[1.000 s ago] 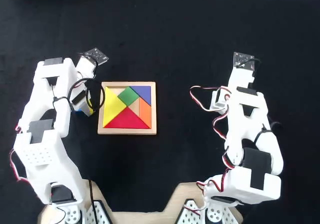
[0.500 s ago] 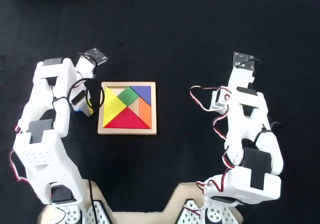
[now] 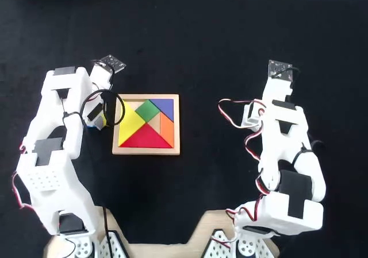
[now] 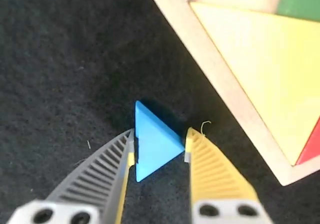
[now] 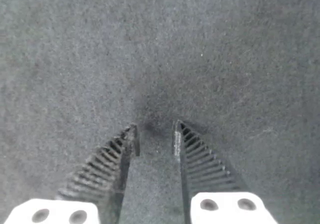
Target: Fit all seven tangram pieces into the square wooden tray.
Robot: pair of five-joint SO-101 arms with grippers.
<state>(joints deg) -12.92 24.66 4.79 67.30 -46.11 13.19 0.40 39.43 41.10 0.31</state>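
The blue triangle is gripped by the left end effector just outside the tray, toward the left edge of the desk (the right end effector, parted and empty, is well apart).

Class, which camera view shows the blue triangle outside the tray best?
The left wrist view: the blue triangle sits close-up, pinched by the left gripper beside the tray. In the high view the left arm covers that spot; the right wrist view faces black cloth.
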